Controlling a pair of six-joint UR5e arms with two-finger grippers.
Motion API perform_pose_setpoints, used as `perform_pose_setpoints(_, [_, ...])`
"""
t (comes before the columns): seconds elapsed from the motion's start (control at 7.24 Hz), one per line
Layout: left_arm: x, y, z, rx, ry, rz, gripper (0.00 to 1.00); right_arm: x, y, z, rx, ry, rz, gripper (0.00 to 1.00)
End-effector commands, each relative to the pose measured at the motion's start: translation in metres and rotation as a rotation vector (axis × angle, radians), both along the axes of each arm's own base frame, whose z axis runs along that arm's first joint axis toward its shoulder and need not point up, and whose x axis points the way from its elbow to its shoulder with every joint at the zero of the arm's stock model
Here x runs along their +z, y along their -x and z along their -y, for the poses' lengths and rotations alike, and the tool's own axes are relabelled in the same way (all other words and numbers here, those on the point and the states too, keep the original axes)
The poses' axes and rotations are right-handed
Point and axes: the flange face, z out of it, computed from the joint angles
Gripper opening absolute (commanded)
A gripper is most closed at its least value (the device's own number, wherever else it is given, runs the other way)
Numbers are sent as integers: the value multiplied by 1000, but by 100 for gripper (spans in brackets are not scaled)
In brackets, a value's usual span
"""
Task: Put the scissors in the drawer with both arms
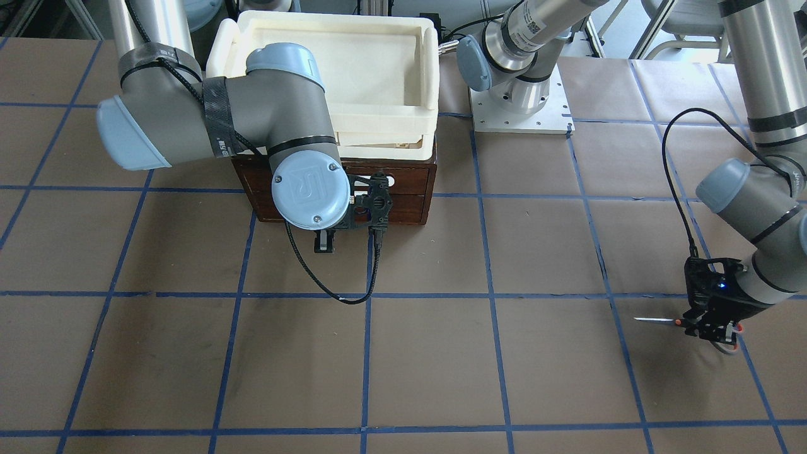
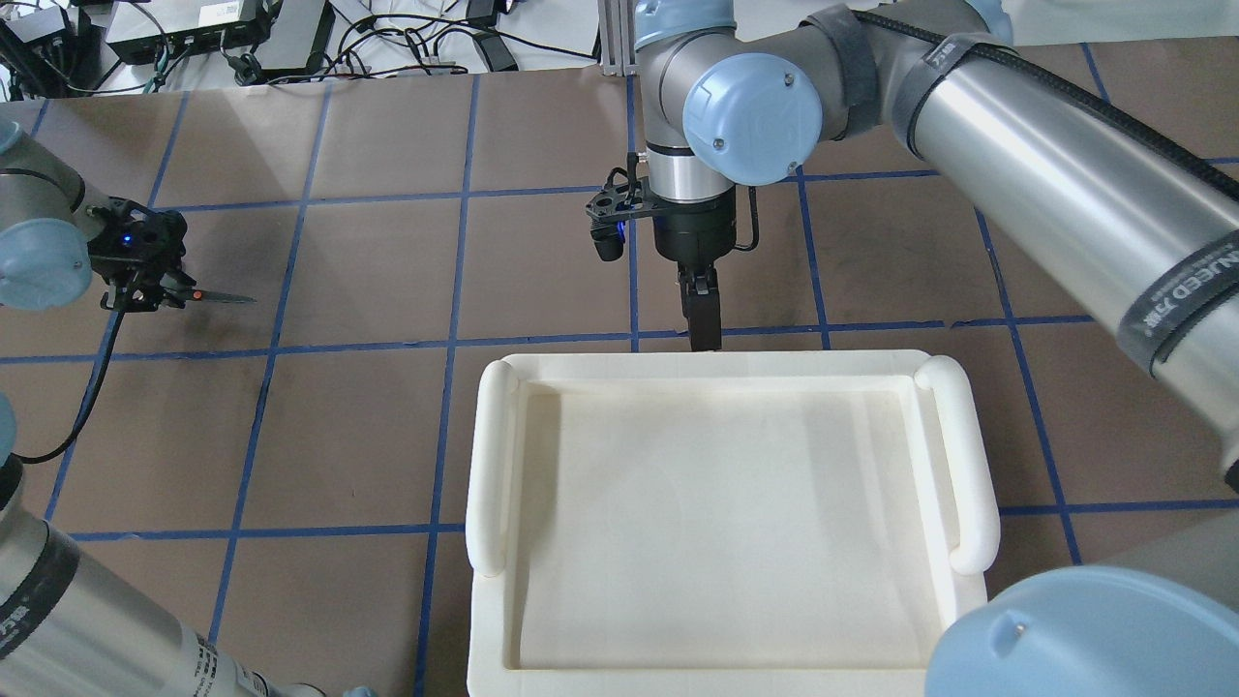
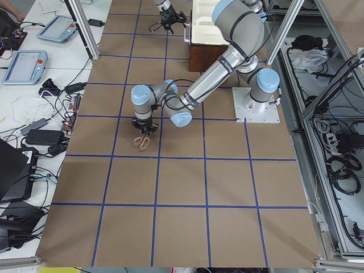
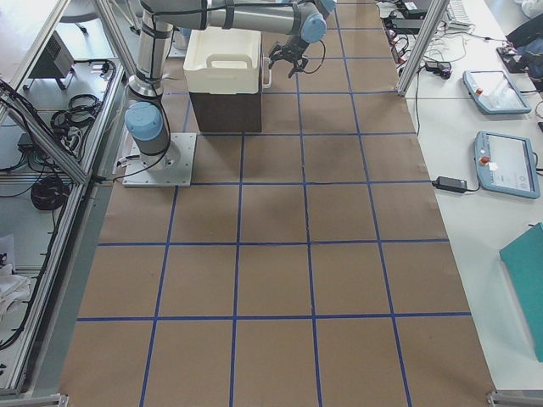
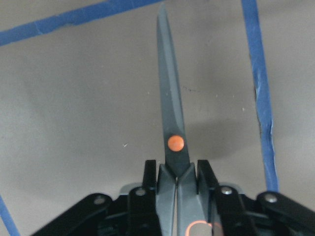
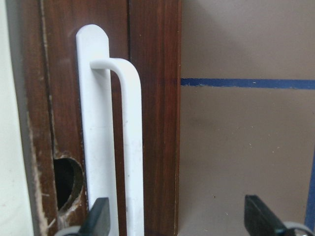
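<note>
- The left gripper (image 5: 177,172) is clamped on the scissors (image 5: 170,108) just behind the orange pivot; the blades are together and point away from it
- The scissors sit low over the brown table (image 1: 441,366) on the robot's left, well apart from the drawer (image 6: 152,98)
- The right gripper (image 6: 179,216) is spread wide at the drawer front, with the white bar handle (image 6: 130,147) between its fingers, close to one finger (image 6: 98,219)
- A cream tray (image 2: 489,465) rests on top of the chest

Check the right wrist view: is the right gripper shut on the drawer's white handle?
No, the right gripper is open, its fingers wide apart around the handle.
</note>
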Motion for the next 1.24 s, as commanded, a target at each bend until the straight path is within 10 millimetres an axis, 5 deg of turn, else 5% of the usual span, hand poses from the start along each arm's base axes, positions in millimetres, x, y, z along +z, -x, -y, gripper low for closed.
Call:
perform_pose_setpoints(0.0, [2,1,-2,-1,-5,-3,0,-7,0,-2,0,-3,0,93])
perform_pose_setpoints(0.69, [13,11,-2,-34,-23,0,0,-10,0,-9,-4,-20,-5,91])
perform_pose_setpoints(1.11, [56,59,-6,-68,-56,-8,0,-13,-5,-12,4,-23,-7,91])
